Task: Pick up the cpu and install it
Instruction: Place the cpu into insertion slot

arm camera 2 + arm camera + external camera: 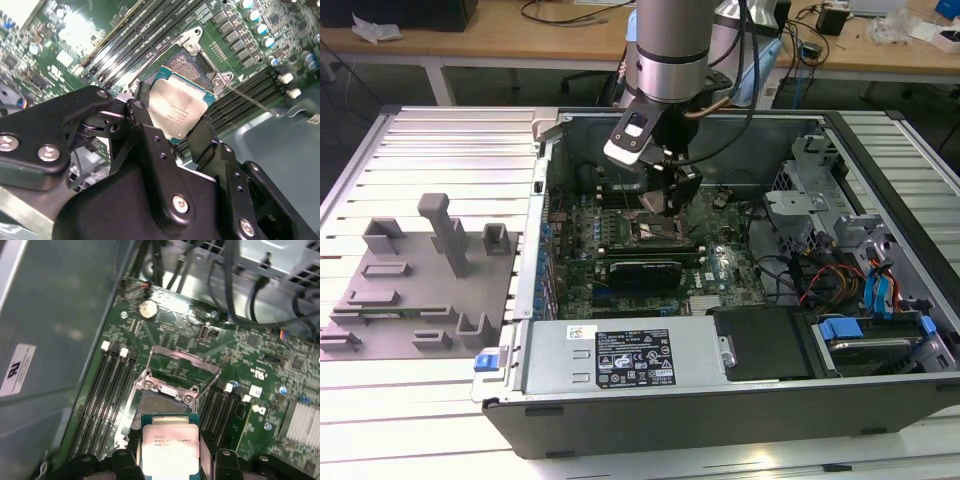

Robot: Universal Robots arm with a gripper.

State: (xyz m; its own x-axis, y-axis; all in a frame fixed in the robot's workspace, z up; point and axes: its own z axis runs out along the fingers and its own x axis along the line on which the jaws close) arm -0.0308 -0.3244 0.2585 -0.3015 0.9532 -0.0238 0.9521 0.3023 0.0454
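Observation:
The cpu (178, 105), a small square chip with a silvery top and a green rim, sits between my two black fingers (143, 111); my gripper (172, 119) is shut on its edges. In the first wrist view the cpu (170, 446) hangs just short of the black socket (161, 404), whose metal load frame (184, 364) stands flipped open. The exterior view has my gripper (665, 198) low inside the open computer case (720, 410), right over the socket (655, 232) on the green motherboard.
Memory slots (105, 390) flank the socket on both sides. A black expansion card (642, 272) lies near it. The power supply (630, 355) closes the near side, with drive cages and cables (840, 250) at the exterior view's right. A grey fixture plate (420, 285) lies outside the case.

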